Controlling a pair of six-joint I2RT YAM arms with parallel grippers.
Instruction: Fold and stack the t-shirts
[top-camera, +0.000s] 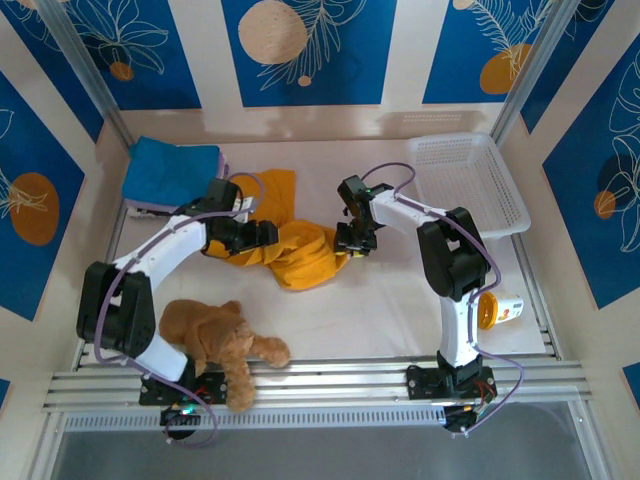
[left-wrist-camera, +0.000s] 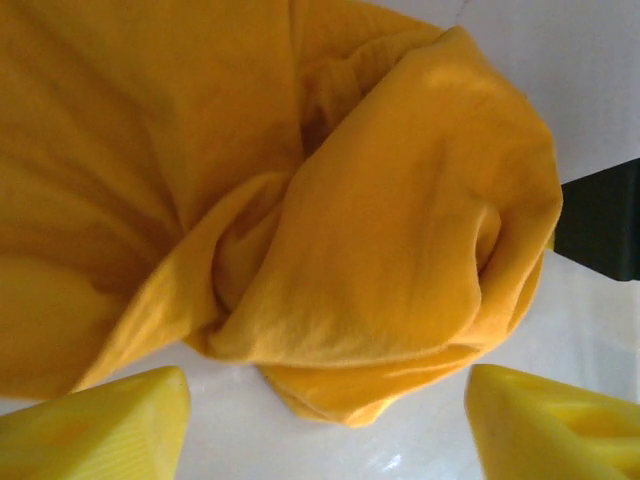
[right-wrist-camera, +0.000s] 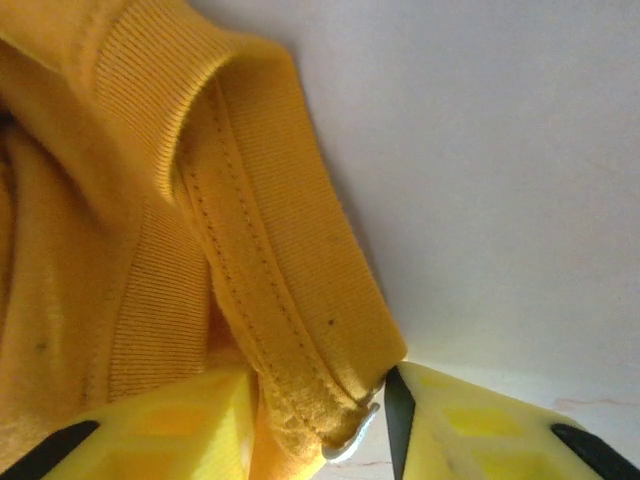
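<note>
Mustard-orange t-shirt (top-camera: 300, 255) lies bunched mid-table (top-camera: 400, 300) between the arms, right gripper (right-wrist-camera: 320, 425) closing on its ribbed collar, left gripper (left-wrist-camera: 325, 425) spread wide at the bunch's left side (cloth just ahead of its fingers), blue t-shirt (top-camera: 170, 168) folded in the far-left corner.

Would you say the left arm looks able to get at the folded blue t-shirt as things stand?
Probably yes: the blue t-shirt lies close beside that arm with nothing between them, and the jaws of the left gripper stand open and empty.
</note>
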